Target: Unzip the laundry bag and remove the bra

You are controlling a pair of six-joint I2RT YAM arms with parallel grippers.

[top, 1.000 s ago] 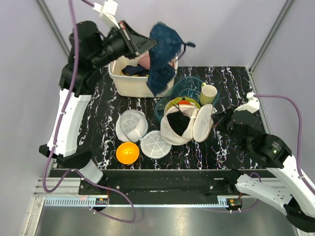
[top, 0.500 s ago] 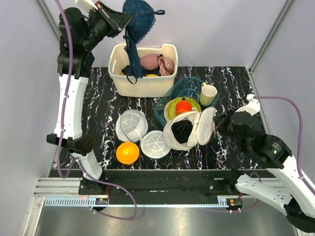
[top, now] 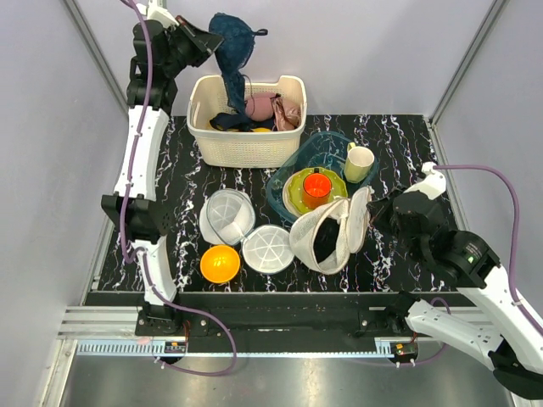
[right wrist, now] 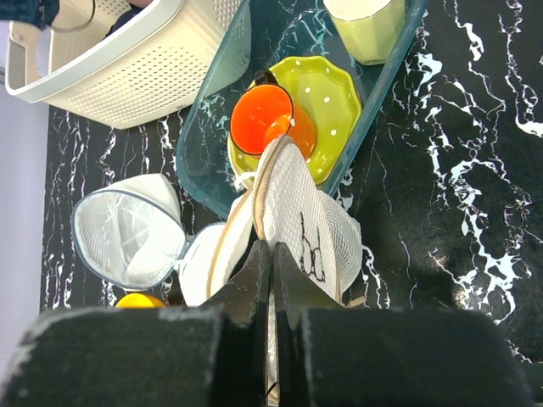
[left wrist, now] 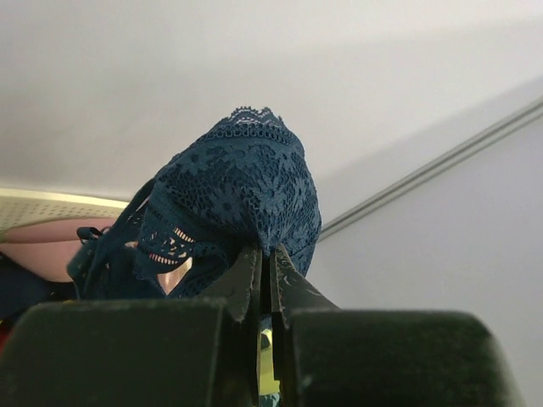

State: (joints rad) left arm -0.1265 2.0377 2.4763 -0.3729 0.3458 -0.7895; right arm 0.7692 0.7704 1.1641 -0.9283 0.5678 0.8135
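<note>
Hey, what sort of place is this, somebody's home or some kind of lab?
Probably a robot lab test cell: the left arm and right arm are mounted on a metal rail, plain grey walls box in a black marbled table, and household props like a white basket sit on it.

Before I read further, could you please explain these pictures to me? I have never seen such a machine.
This is a robot with two arms, fixed at the near edge of a black marbled table. The wide picture looks down from above; the other two come from a camera on each wrist. The left tool is shut on a dark navy-blue lace bra, held high over a cream perforated plastic basket. The right tool is shut on the rim of a round cream-white mesh laundry bag, which lies open. Nearby are a teal see-through tray with crockery, a second open white mesh laundry bag and an orange bowl.
</note>
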